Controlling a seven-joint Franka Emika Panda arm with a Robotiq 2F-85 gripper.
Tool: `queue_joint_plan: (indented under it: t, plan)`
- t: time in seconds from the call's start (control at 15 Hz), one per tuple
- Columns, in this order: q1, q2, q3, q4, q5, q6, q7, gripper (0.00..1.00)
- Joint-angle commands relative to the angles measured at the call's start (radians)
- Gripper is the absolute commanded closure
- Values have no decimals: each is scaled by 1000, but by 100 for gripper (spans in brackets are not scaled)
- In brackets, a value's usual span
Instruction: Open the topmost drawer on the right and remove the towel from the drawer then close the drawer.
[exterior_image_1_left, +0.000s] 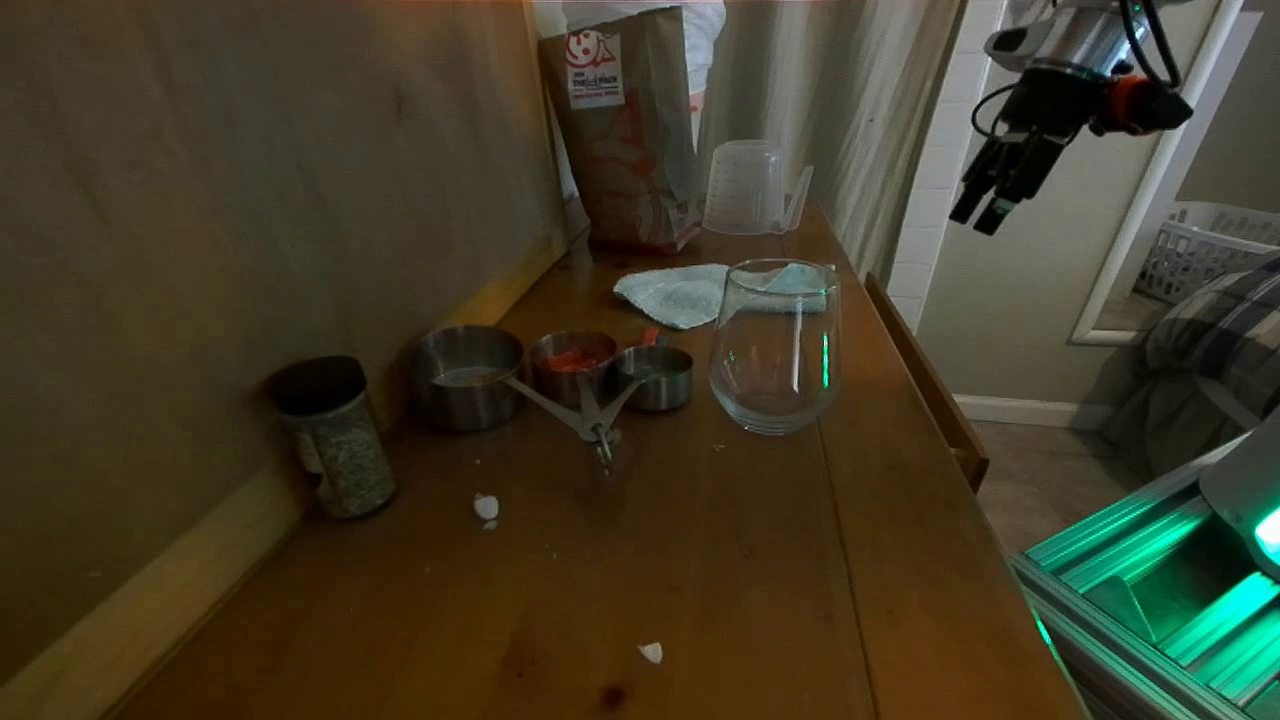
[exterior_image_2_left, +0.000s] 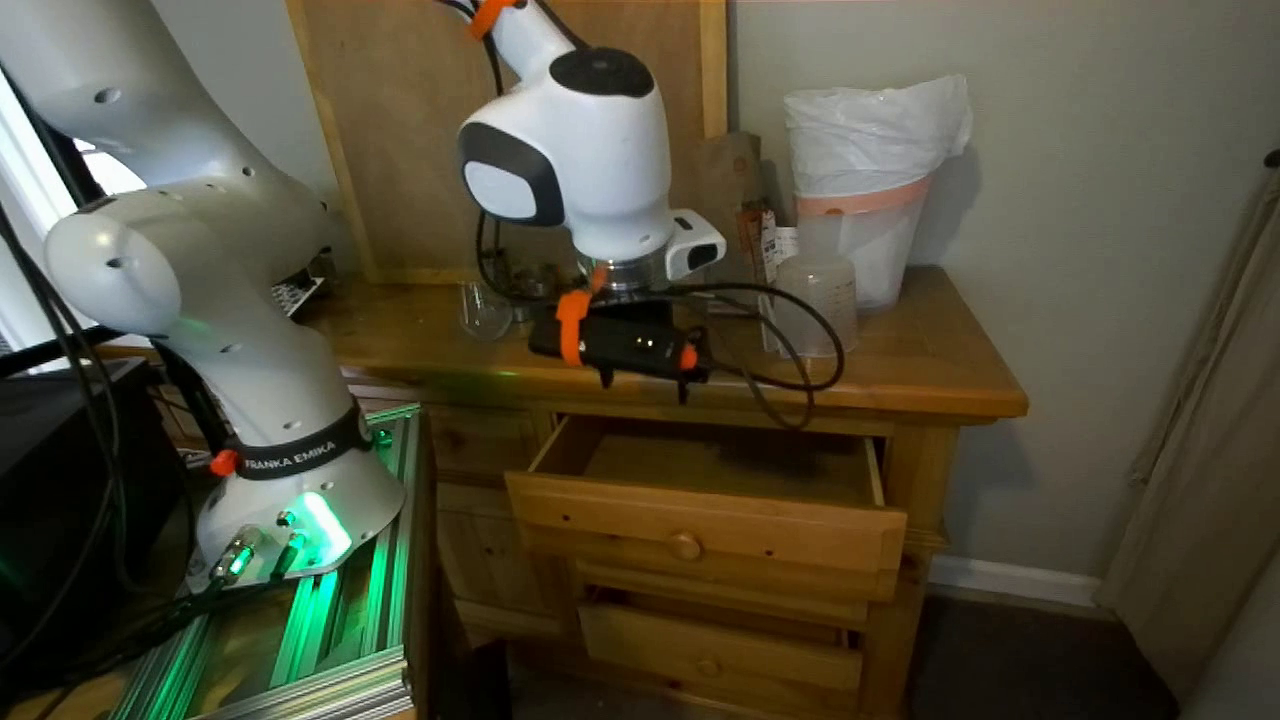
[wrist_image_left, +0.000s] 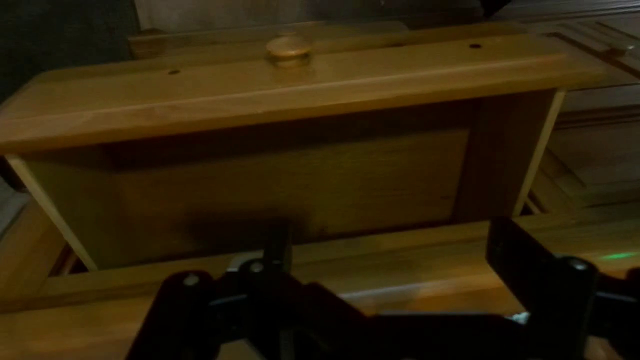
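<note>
Your gripper (wrist_image_left: 390, 237) is spread wide, gripping nothing. The towel (exterior_image_1_left: 675, 293) lies on the wooden top (exterior_image_1_left: 560, 600) near the glass (exterior_image_1_left: 775, 360). The drawer (exterior_image_2_left: 620, 515) sits pulled out, likely waiting for your push to shut it.

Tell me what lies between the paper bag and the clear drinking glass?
A pale towel lies between the paper bag and the drinking glass, partly behind the glass, as an exterior view shows.

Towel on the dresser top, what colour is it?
The towel looks pale, whitish with a blue-green tint; it shows best in an exterior view.
</note>
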Motion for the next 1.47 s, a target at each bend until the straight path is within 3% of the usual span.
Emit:
queue_joint_plan:
  t: [0.0, 0.07, 0.13, 0.2, 0.33, 0.87, 1.13, 1.4]
  plan:
    - [87, 107, -120, 5, 5, 68, -59, 0]
    - [96, 134, -137, 10, 10, 77, -76, 0]
    - [101, 159, -151, 15, 14, 88, -99, 8]
    - [105, 180, -158, 22, 29, 96, -122, 26]
    - [105, 219, -161, 34, 55, 109, -162, 41]
    - [83, 403, -90, 132, 281, 152, -349, 96]
    - [75, 503, -56, 195, 363, 172, -419, 100]
    - [76, 599, -39, 249, 364, 213, -449, 99]
